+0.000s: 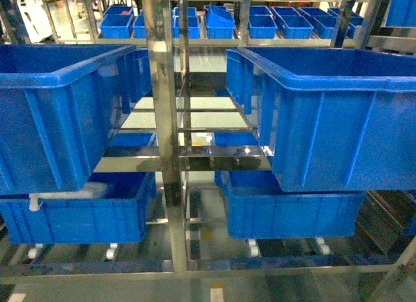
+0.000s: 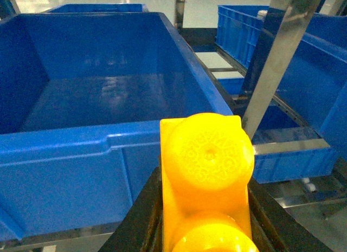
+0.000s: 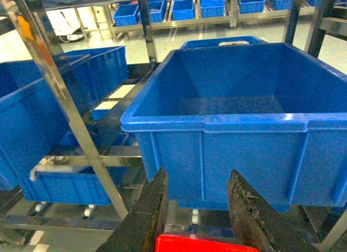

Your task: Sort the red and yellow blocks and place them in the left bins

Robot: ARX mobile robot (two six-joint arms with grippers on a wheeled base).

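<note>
With my left fingers (image 2: 203, 230) clenched on the yellow block (image 2: 206, 176) short of the upper-left bin (image 2: 108, 138), and my right fingers (image 3: 198, 219) apparently gripping a red block (image 3: 198, 244), early release drops either outside.

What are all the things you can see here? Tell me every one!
Big upper bins: two, blue, side by side on the rack, left and right; both look empty inside in the wrist views.
Lower bins: two, blue, under the upper ones, left and right.
Far bins: many, blue, on shelves in the background.
Rack: one, silver metal, post in the middle.
Yellow block: one, yellow, held in front of the left bin.
Red block: one, red, only its top edge shows, at the bottom of the right wrist view.
Left gripper: black, shut on the yellow block.
Right gripper: black, fingers either side of the red block.
</note>
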